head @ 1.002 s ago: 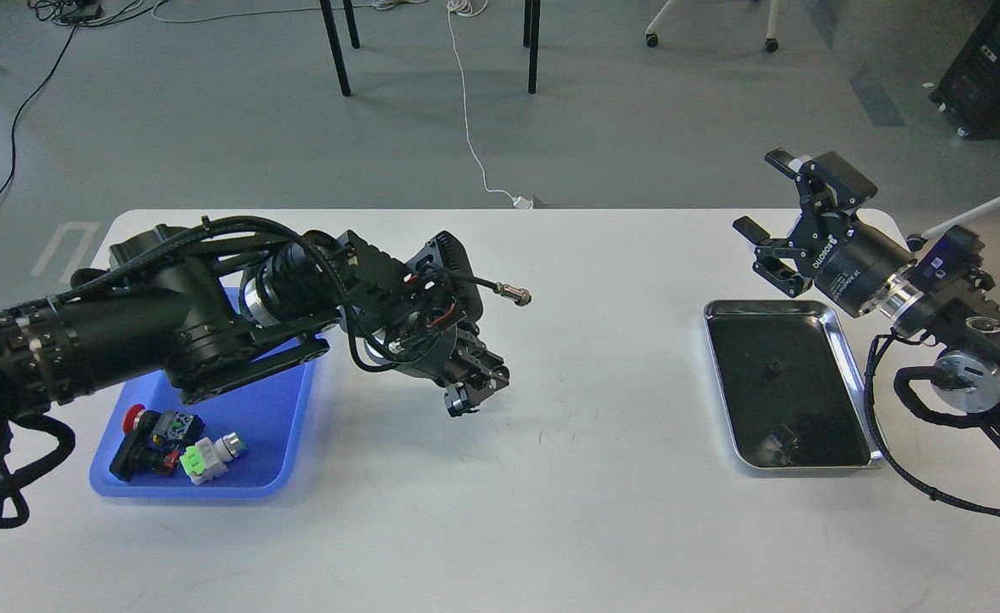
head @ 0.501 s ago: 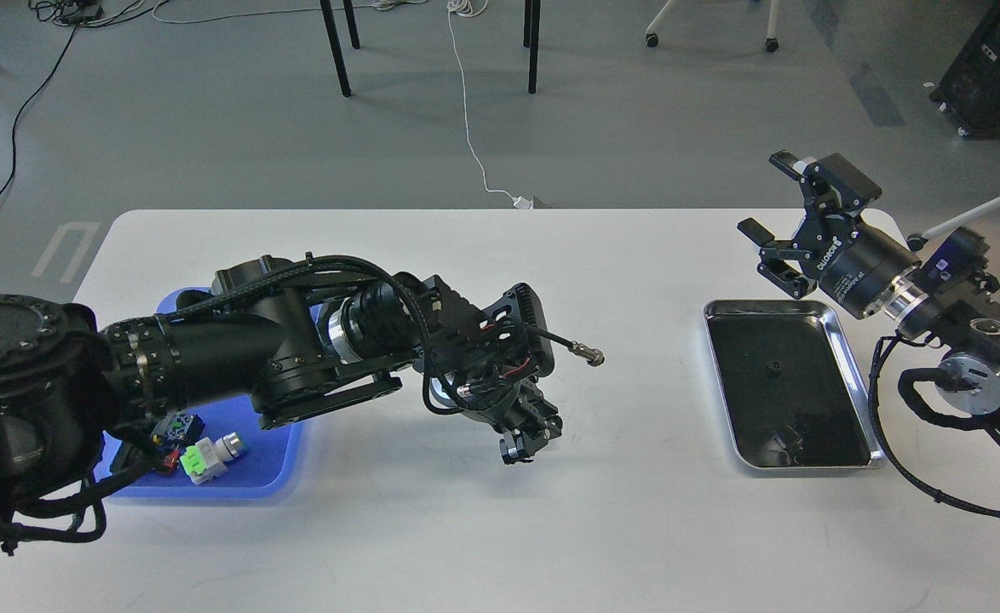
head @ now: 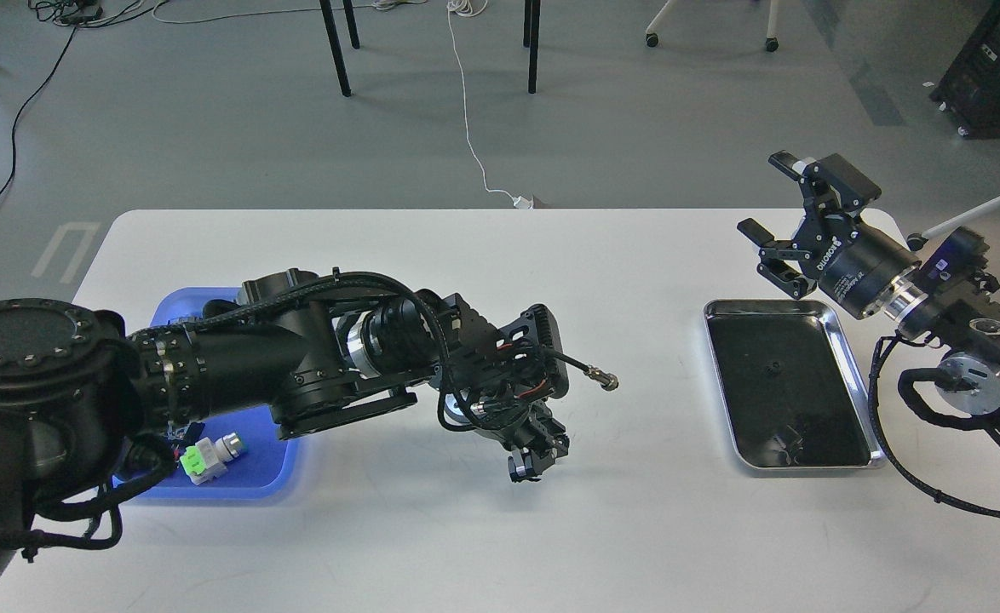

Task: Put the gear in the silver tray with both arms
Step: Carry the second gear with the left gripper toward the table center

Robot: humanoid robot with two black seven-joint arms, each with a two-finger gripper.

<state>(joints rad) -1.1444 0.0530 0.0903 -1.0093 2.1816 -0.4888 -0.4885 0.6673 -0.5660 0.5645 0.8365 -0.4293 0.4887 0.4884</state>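
The silver tray (head: 807,467) lies on the white table at the right. Only reflections show on its dark floor. My left gripper (head: 526,467) points down over the table's middle, well left of the tray. Its fingers are close together on a small dark round part with a pale rim, seemingly the gear (head: 519,469). My right gripper (head: 761,192) is open and empty, raised just beyond the tray's far edge, with its fingers pointing up and left.
A blue plastic tray (head: 270,478) sits at the left, mostly hidden under my left arm. A green and white part (head: 206,455) shows in it. A loose cable plug (head: 607,382) juts from my left wrist. Chair legs and cables lie beyond the table.
My left arm has swung right and toward me, from right of the blue tray to the table's middle, with its gripper kept shut. My right gripper has barely moved.
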